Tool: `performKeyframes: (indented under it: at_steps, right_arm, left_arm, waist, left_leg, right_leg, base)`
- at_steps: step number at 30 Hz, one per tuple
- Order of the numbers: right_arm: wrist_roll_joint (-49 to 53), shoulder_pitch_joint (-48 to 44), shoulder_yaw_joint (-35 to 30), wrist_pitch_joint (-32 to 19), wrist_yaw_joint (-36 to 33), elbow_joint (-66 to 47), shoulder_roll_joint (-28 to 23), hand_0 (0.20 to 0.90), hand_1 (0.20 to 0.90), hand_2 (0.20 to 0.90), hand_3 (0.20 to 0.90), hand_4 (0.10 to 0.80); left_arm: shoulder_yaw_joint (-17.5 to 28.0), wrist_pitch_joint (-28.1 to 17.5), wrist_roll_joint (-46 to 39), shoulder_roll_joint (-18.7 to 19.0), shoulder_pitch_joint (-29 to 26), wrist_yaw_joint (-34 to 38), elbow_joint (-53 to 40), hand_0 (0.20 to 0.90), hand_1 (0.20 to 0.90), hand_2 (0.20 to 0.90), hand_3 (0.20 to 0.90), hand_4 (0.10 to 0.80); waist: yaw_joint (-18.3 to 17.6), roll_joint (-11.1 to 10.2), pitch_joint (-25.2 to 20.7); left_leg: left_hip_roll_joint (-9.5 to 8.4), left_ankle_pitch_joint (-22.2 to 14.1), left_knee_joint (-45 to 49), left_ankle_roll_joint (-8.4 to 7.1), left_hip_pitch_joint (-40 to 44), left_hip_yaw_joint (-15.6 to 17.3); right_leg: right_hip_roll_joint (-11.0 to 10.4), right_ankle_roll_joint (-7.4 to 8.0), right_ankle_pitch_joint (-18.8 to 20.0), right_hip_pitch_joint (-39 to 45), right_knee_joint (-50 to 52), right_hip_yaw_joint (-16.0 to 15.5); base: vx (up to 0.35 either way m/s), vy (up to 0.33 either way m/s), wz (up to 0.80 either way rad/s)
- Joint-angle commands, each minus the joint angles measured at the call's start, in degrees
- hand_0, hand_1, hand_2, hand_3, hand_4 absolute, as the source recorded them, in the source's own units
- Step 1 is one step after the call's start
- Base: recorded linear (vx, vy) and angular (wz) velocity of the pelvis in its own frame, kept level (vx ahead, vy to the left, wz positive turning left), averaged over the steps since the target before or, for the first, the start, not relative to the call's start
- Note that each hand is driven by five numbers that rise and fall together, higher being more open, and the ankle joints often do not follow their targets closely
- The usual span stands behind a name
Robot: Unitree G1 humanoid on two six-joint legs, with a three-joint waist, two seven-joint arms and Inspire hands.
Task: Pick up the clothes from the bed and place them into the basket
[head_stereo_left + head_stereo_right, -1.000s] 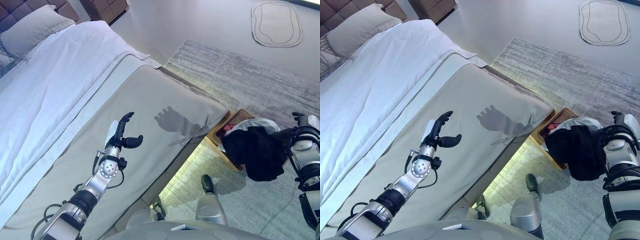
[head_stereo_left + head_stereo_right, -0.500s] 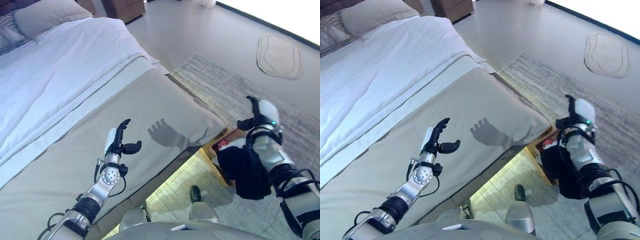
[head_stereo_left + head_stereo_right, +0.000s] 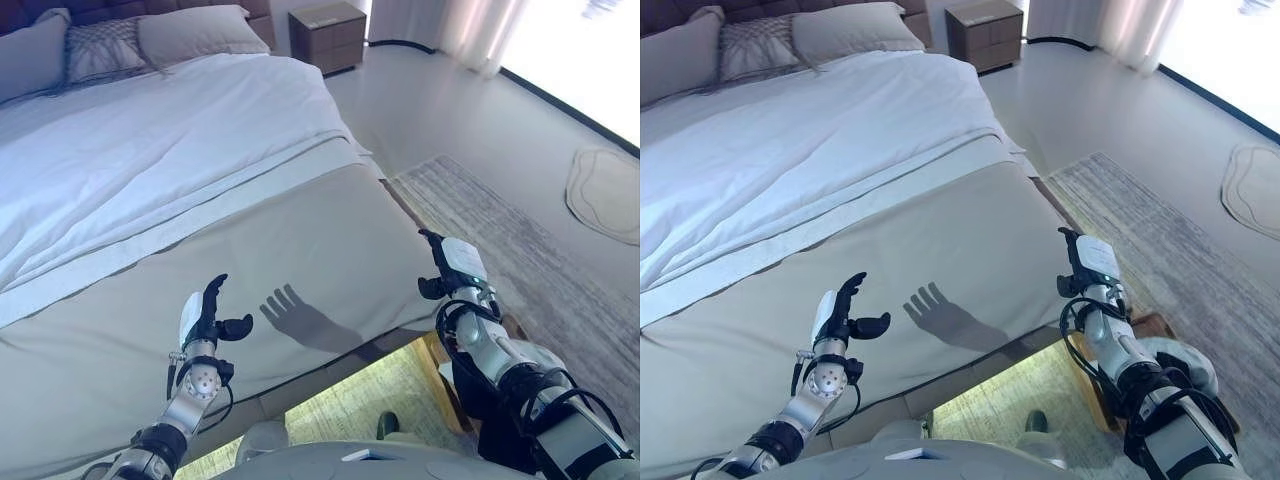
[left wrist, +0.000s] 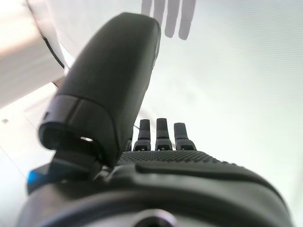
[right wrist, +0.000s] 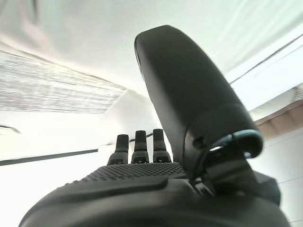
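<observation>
The bed [image 3: 300,250] has a beige cover at its foot and a white sheet [image 3: 150,140] further up. My left hand [image 3: 205,320] is open and empty, held above the beige cover; its straight fingers [image 4: 161,135] show in the left wrist view. My right hand [image 3: 455,268] is open and empty, raised by the bed's near corner; it also shows in the right wrist view [image 5: 142,175]. The brown basket [image 3: 1152,322] stands on the floor beside the bed, mostly hidden behind my right arm. A white garment [image 3: 1188,362] and something dark [image 3: 468,388] lie in it.
Pillows [image 3: 190,30] lie at the head of the bed. A wooden nightstand [image 3: 328,35] stands beside it. A grey rug [image 3: 500,230] runs along the bed's side, with a small pale mat [image 3: 605,180] further out on the floor.
The camera has swung up toward the bed. My right hand has lifted away from the dark garment at the basket and come up beside the bed's corner. My left hand stays raised and open.
</observation>
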Motion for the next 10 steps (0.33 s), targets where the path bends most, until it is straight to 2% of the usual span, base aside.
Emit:
performKeyframes:
  at_steps: [1, 10]
  right_arm:
    - [-0.29, -1.61, -0.01, -2.43, -4.28, -4.39, -0.60, 0.900, 0.900, 0.900, 0.900, 0.800]
    - [-1.28, 1.83, -0.59, -1.86, -4.55, -6.97, 0.05, 0.900, 0.900, 0.900, 0.900, 0.800]
  left_arm:
    - [1.06, -4.42, 2.39, 0.94, -3.25, 0.25, 0.54, 0.900, 0.900, 0.900, 0.900, 0.800]
    - [1.47, -4.02, 3.35, 1.69, -1.41, -3.04, -0.17, 0.900, 0.900, 0.900, 0.900, 0.800]
  waist:
    - [1.52, -1.85, -4.17]
    - [3.53, -2.19, -3.71]
  left_leg:
    - [-2.00, -8.11, 0.38, 0.68, 2.35, -0.43]
    - [-2.16, -7.74, 0.38, 0.77, 1.78, -2.21]
  right_leg:
    - [-0.41, -1.15, -3.51, 0.30, 0.61, -2.18]
    - [-0.92, -0.99, -3.83, 1.49, 0.61, -4.88]
  base:
    - [0.042, 0.016, 0.12]
    - [0.023, 0.004, 0.19]
